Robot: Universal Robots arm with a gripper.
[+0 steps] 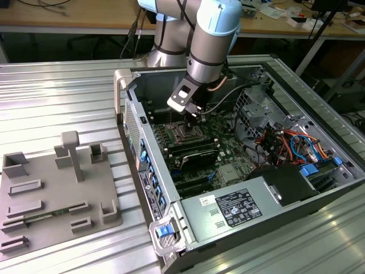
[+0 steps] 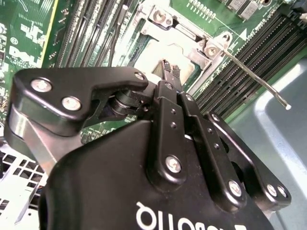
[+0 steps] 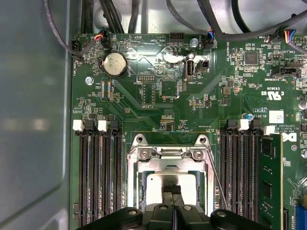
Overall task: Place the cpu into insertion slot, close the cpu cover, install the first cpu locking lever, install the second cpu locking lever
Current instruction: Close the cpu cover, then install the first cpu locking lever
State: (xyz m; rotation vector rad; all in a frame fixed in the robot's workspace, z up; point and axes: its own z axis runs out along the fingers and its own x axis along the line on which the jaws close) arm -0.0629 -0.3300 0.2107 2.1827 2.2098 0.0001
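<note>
Bearing it all: table (image 1: 57, 97), ribbed grey metal
Case (image 1: 149, 191): lies on the table with its open side up, its insides showing
Arm (image 1: 211, 40): grey and pale blue, reaches down into the case over the middle of the board
Fixture (image 1: 51, 194): flat grey plate with upright blocks, on the table at the exterior view's left of the case, apart from it
Power supply (image 1: 228, 208): grey box with a white label, at the near end of the case in the exterior view
Board (image 3: 158, 96): green, flat on the case floor
Gripper (image 3: 172, 190): black, fingers pressed together with nothing seen between them; tips point down at the middle of the cpu; whether they touch it I cannot tell
Memory slots (image 3: 98, 177): long black rows on both sides of the slot, a green stick (image 3: 271, 182) seated in an outer row
Slot (image 3: 139, 140): silver-framed socket between the memory slots, right under the gripper
Cover (image 3: 168, 163): silver frame lying flat on the slot, its cut-out ringing the cpu
Cpu (image 3: 160, 184): silver square seated in the slot inside the cover's cut-out, just beneath the fingertips and partly hidden by them
Lever (image 2: 254, 79): thin metal rod running from a corner of the slot out across the memory slots, its end free
Coin cell (image 3: 115, 63): round and silver, on the board well apart from the slot
</note>
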